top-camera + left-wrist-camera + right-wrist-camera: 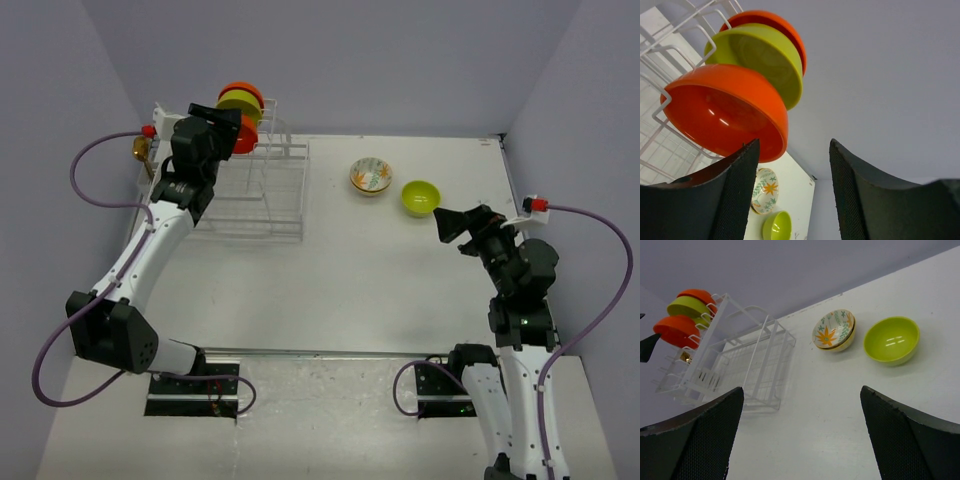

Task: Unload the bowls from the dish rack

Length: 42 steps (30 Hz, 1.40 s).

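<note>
Finding left gripper (792, 150) and right gripper (801, 390) released, we judge a skewed grasp on the nearest orange bowl (725, 110) could drag the dish rack (255, 195) off the counter's (360, 280) far-left corner.

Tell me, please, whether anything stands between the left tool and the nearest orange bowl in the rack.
Nothing visible does. The open left tool sits close to the rim of the orange bowl; wires of the dish rack hold it from the other side.

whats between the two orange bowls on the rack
A green bowl stands between them, clearest in the left wrist view.
</note>
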{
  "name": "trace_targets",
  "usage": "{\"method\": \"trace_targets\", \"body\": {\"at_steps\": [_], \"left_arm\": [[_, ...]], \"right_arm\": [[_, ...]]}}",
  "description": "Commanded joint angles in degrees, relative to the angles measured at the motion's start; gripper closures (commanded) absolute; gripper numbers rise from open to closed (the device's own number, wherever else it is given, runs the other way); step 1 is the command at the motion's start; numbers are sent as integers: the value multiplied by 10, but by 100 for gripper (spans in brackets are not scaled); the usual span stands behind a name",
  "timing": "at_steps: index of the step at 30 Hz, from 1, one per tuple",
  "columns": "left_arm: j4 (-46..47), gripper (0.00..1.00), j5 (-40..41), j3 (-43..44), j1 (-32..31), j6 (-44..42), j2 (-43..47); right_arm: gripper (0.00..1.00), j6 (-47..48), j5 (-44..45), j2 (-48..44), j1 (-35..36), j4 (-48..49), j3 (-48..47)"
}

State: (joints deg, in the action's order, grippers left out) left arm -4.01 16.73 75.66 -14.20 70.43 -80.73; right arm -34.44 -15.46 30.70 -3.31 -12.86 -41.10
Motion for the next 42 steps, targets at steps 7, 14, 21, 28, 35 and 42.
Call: {"method": "trace_targets", "body": {"at_steps": [7,14,21,28,35,42], "left_arm": [[50,45,45,7,19,-3,-11],[44,49,63,20,22,-3,-38],[50,62,66,-4,22,27,-29],[70,87,51,-33,22,78,-21],[67,100,37,-42,22,116,-20],[98,100,45,-59,14,122,10]], "right_arm": [[1,7,26,-7,0,4,3],[1,2,1,18,0,10,3],[1,0,3,17,0,11,3],[1,-2,-4,19,0,11,4],[1,0,-2,17,0,11,4],[1,1,-12,23,0,11,4]]}}
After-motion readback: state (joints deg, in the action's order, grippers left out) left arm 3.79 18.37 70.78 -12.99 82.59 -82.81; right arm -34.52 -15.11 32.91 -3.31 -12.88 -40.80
